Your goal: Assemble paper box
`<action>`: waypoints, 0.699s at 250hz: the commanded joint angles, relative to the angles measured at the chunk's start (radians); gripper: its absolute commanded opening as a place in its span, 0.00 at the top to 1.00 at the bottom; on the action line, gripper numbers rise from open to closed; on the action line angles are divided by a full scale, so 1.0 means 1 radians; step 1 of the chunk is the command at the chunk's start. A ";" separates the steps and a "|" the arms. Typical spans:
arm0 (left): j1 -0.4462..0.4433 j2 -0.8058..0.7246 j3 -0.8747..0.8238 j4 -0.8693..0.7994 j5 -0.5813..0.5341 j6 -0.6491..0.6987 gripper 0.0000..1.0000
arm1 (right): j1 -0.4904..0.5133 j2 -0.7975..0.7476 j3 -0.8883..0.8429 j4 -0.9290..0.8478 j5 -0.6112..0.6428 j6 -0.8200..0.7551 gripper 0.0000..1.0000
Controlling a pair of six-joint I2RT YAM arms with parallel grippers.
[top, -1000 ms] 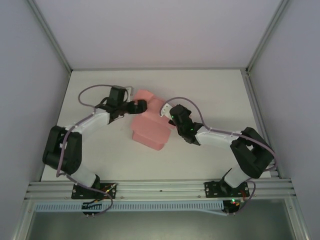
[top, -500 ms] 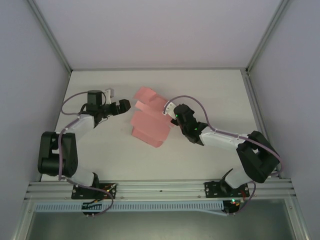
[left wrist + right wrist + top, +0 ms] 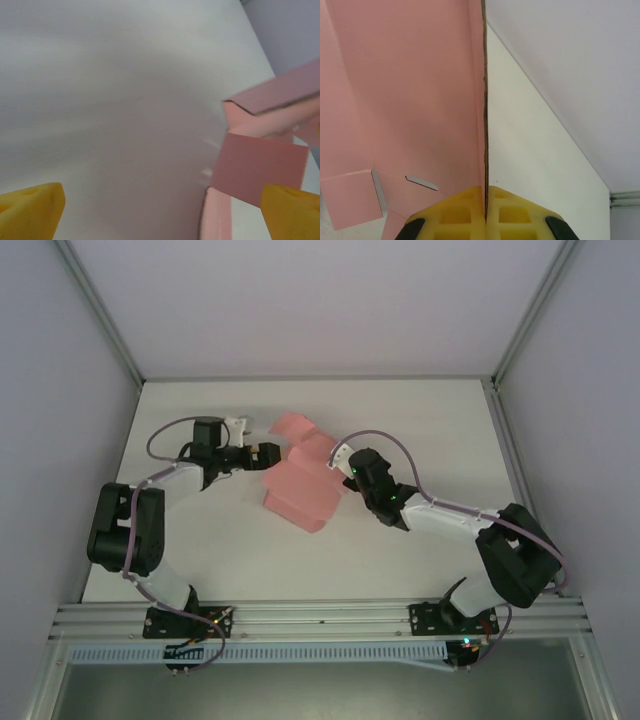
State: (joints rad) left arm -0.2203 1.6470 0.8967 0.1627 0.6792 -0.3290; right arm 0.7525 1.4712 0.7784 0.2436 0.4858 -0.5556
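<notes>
Pink paper box stays pinched by right gripper (side wall); wide-open, empty left gripper swings back toward its flap, likely to fold.

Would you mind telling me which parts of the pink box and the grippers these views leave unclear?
- Top view: the right gripper covers the paper box edge it pinches; the flap slots are too small to see.
- Right wrist view: the box runs off the top and left edges; the card is seen edge-on, so its far face is hidden.
- Left wrist view: the box is cut off at the right edge; the open left gripper hides a flap corner.
</notes>
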 commanded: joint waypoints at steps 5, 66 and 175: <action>-0.025 0.005 0.003 0.023 0.059 0.055 0.00 | -0.002 -0.027 0.014 -0.007 -0.027 0.044 1.00; -0.087 0.088 0.041 0.003 -0.109 0.048 0.04 | 0.003 -0.038 0.010 -0.003 -0.078 0.057 1.00; -0.195 0.065 -0.001 0.023 -0.499 0.012 0.07 | 0.021 -0.004 0.008 0.002 -0.052 0.057 1.00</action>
State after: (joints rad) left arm -0.4053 1.7344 0.9154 0.1810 0.3214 -0.3050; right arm 0.7536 1.4605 0.7784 0.1993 0.4339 -0.5198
